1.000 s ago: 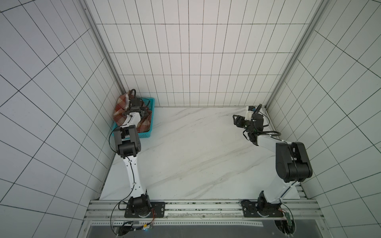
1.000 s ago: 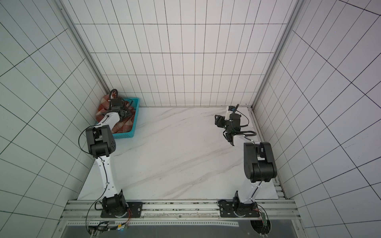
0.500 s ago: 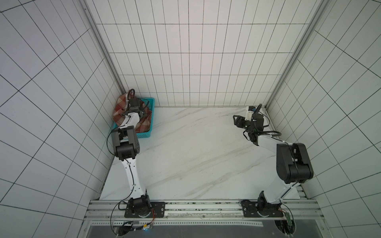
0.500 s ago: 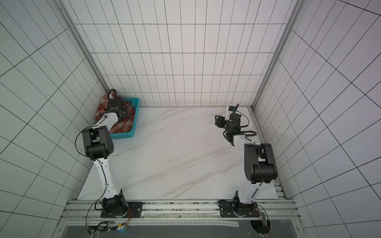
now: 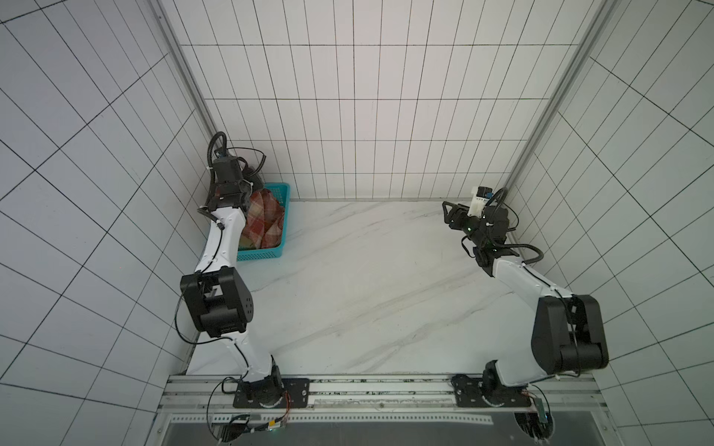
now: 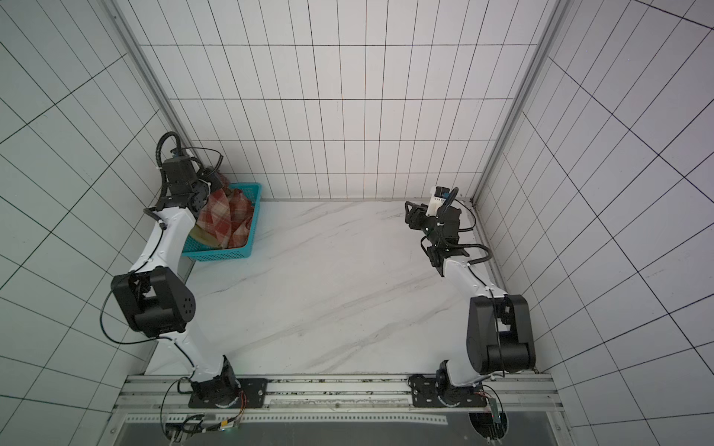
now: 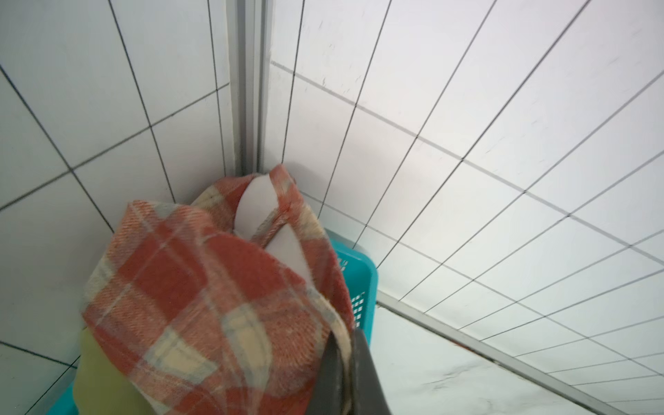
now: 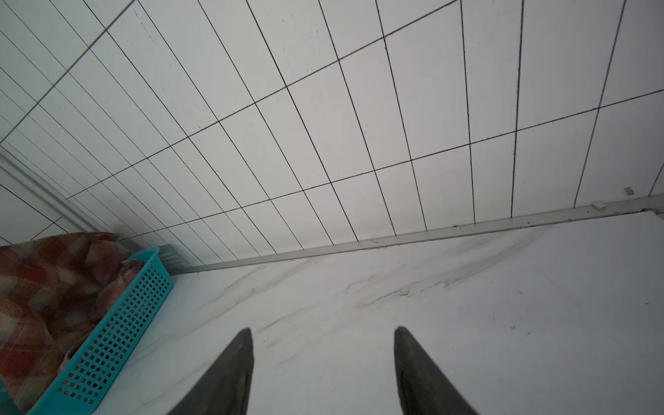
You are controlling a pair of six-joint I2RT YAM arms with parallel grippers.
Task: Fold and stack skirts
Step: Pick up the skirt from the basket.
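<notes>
Plaid skirt (image 7: 201,287) edge clamped in left gripper (image 7: 343,359), bulk heaped in basket (image 7: 363,273) over olive skirt (image 7: 104,373). Right gripper (image 8: 323,328) spread wide, empty, above table (image 8: 503,305). Cloth judged soft, light, floppy; waistband corners judged best hold for spreading

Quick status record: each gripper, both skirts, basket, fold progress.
left gripper: shut on edge of plaid skirt, over basket
right gripper: open, empty, above table, right side
plaid skirt: bunched in basket, unfolded
olive skirt: in basket, under plaid skirt
basket: table's far left corner
folding: not begun
</notes>
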